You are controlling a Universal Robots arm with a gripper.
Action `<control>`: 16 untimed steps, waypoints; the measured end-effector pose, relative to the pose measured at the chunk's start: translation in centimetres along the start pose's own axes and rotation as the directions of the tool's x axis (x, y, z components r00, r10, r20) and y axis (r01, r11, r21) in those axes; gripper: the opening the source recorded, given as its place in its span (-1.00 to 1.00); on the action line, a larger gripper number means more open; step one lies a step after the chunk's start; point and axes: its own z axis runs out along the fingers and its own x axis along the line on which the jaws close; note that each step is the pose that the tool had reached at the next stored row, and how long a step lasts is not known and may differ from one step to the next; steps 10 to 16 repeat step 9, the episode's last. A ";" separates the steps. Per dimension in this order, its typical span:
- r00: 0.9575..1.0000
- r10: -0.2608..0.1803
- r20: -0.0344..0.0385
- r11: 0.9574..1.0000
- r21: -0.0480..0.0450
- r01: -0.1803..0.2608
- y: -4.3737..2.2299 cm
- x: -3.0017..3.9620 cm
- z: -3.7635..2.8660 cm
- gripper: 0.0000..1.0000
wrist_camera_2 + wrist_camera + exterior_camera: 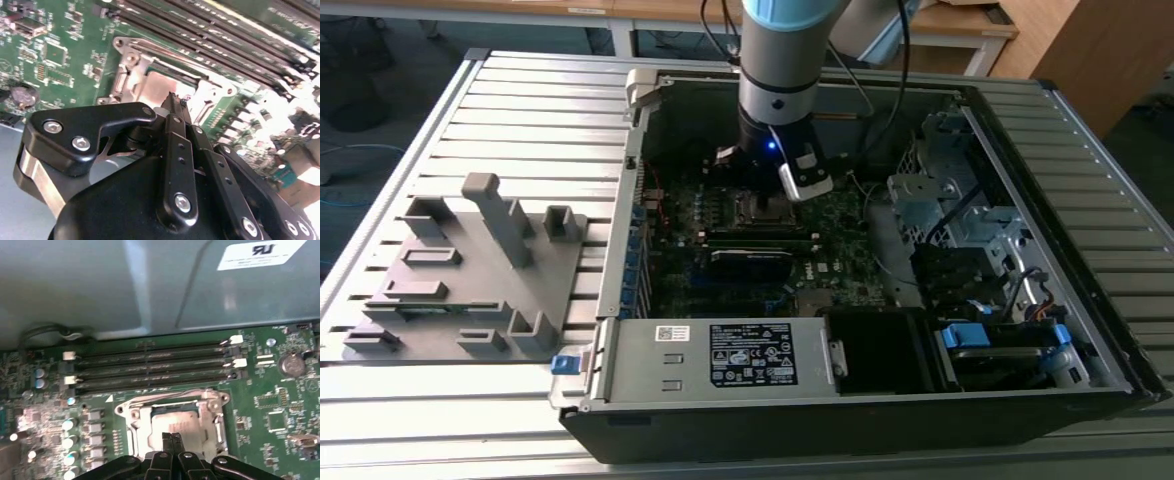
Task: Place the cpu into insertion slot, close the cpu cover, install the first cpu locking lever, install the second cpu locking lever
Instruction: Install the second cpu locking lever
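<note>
My gripper (172, 439) hangs just above the insertion slot (131, 426) on the green motherboard, fingers pressed together with nothing between them. The cpu (172, 420), silver-grey on top, lies flat in the slot. Around it lies the silvery cpu cover (215, 402), its window showing the chip. In the second wrist view the black fingertips (172, 102) end right over the cpu (157, 85), with the cpu cover (131, 56) framing it. I cannot make out how the locking levers stand. In the exterior view the gripper (774, 190) is inside the open computer case, over the insertion slot (763, 208).
Long black memory strips (150, 370) run beside the slot, with a grey case wall (100, 285) behind them. A power supply (720, 355) and drive bays (987, 340) fill the case's near side. A grey fixture plate (467, 270) stands on the slatted table at the exterior view's left.
</note>
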 end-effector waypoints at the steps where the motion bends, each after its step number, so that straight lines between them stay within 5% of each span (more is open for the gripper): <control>1: 1.000 0.000 0.000 1.000 0.002 0.000 0.09 -0.23 0.02 -0.80; 16: 1.000 0.000 0.000 1.000 0.003 0.000 0.18 -0.52 0.04 -0.80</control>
